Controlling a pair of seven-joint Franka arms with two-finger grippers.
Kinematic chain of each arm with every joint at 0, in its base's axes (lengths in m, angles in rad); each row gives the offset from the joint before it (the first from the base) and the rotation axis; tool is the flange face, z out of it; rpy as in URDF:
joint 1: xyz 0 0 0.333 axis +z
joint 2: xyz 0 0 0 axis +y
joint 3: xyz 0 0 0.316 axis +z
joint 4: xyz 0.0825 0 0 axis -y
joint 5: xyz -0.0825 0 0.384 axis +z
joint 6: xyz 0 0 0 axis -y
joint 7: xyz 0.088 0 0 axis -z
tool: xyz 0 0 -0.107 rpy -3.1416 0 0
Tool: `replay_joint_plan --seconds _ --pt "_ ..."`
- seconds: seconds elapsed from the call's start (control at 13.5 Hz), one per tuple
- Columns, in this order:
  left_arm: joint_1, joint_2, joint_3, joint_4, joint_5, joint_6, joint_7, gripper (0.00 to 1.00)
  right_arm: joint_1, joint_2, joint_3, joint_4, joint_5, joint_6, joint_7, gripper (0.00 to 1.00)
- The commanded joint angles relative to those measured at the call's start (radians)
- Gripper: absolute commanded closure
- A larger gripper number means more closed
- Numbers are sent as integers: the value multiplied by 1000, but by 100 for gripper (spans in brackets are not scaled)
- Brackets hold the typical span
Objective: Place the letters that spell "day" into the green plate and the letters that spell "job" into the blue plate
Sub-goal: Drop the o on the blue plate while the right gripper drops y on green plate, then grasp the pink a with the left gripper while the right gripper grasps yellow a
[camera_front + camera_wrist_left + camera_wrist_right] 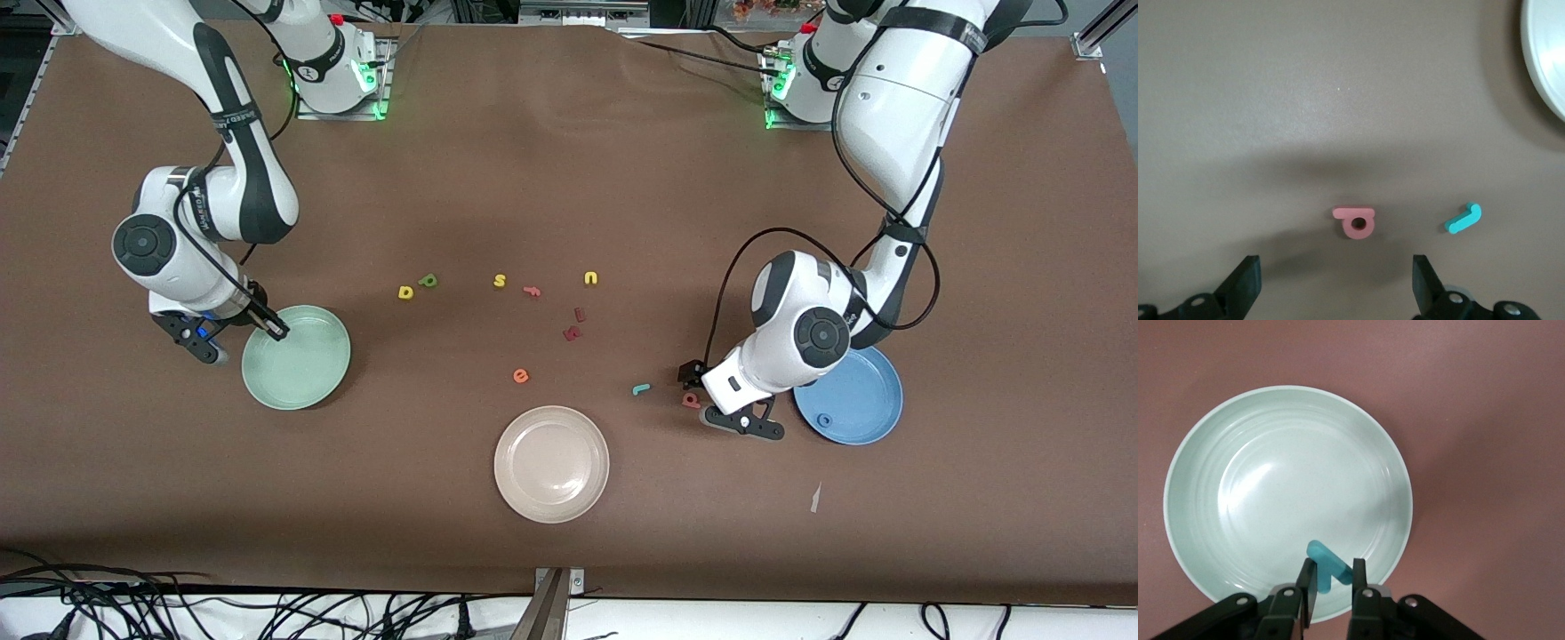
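The right pincer (1331, 580) hangs over the green plate (1225, 453), near its rim, and is closed on the teal y (1328, 565). The left pincer (1337, 283) is wide open and holds nothing; it hovers low over the desk (1305, 87), just beside the blue plate (867, 404). The pinkish-red b (1355, 223) lies between its fingers, and the teal j (1463, 219) is just beside it.
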Motion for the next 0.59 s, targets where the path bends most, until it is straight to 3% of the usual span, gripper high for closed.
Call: replay_joint_plan --seconds 0.0,0.15,0.3,0.37,0.52 --pt "-23 44 14 70 35 -16 -180 0 -2 1 3 -4 -11 15 -3 37" --pt "-26 56 14 82 53 -16 -197 0 -2 -2 3 -8 -14 13 0 15" --pt "-32 94 31 116 56 -11 -209 0 -1 -10 8 -16 -14 7 3 10" --pt "-43 104 37 131 56 -11 -223 0 -1 -12 18 -25 -12 2 15 1" --pt "-84 114 74 135 56 -10 -243 1 -1 -27 69 -57 -2 4 72 1"
